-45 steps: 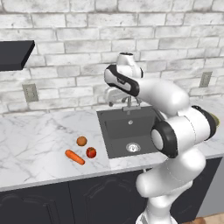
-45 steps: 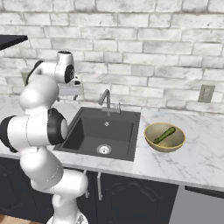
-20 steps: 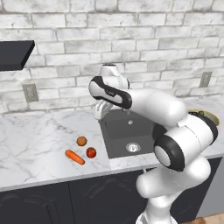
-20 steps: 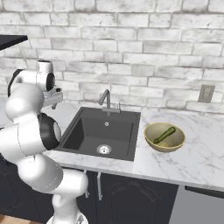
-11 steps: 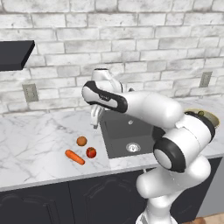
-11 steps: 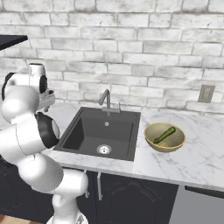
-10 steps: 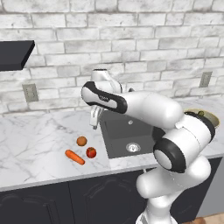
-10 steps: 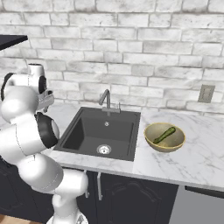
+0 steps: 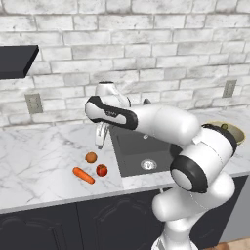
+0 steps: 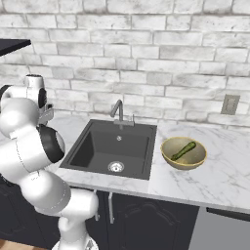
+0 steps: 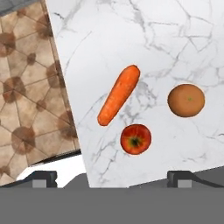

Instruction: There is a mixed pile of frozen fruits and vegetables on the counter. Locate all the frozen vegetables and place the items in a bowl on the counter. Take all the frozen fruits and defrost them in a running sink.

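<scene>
Back wall (image 9: 146,53) – whitewashed brick, pale grey mortar, evenly lit. Two grey outlet plates on it: one at left (image 9: 33,103), one at right (image 10: 229,104). Dark shelf or hood edge (image 9: 17,59) juts out, upper left. Dark panelled cabinet doors (image 10: 146,219) below worktop, slim metal handles. Floor (image 11: 30,96) – brown patterned tiles, seen from hand view.

The open hand (image 9: 99,140) hovers above the orange fruit (image 9: 91,157), carrot (image 9: 83,175) and apple (image 9: 101,170).

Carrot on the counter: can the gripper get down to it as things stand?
Probably yes. The gripper hangs above the carrot, jaws open; the apple and orange lie apart from it, so nothing blocks the way.
</scene>
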Motion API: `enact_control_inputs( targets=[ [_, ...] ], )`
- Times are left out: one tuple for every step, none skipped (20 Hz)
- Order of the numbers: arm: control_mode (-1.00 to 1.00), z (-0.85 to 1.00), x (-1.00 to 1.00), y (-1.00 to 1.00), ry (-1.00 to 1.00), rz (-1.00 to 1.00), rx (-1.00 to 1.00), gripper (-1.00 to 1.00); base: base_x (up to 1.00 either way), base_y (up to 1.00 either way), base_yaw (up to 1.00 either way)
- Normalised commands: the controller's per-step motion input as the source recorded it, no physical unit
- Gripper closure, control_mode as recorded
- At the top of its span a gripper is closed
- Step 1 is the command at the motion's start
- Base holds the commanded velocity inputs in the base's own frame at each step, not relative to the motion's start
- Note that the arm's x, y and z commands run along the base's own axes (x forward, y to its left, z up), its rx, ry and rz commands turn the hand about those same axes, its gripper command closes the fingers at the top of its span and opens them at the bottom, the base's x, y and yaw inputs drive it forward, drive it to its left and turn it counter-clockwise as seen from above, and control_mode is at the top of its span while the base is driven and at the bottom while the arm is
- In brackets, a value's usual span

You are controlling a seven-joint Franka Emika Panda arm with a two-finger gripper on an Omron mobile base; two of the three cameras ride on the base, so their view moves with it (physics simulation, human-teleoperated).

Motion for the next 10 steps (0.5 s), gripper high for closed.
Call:
enact_control_inputs(
  targets=[
    [-1.0, -0.14, 0.0, 0.23, 0.01, 0.0, 0.03, -1.0, 0.0, 0.0, 0.0],
    [-1.0, -0.12, 0.0, 0.22, 0.01, 0.0, 0.03, -1.0, 0.0, 0.0, 0.0],
    [-1.0, -0.11, 0.0, 0.21, 0.0, 0.0, 0.03, -1.0, 0.0, 0.0, 0.0],
    [-1.0, -0.11, 0.0, 0.21, 0.0, 0.0, 0.02, -1.0, 0.0, 0.0, 0.0],
    [-1.0, -0.09, -0.02, 0.19, 0.0, 0.0, 0.02, -1.0, 0.0, 0.0, 0.0],
    [-1.0, -0.09, -0.05, 0.2, 0.0, 0.0, 0.01, -1.0, 0.0, 0.0, 0.0],
    [-1.0, -0.07, -0.08, 0.2, 0.0, 0.0, 0.0, -1.0, 0.0, 0.0, 0.0],
    [-1.0, -0.06, -0.1, 0.2, 0.0, 0.0, 0.0, -1.0, 0.0, 0.0, 0.0],
    [-1.0, -0.06, -0.11, 0.21, 0.0, 0.0, 0.0, -1.0, 0.0, 0.0, 0.0],
    [-1.0, -0.06, -0.11, 0.21, 0.0, 0.0, 0.0, -1.0, 0.0, 0.0, 0.0]
  ],
)
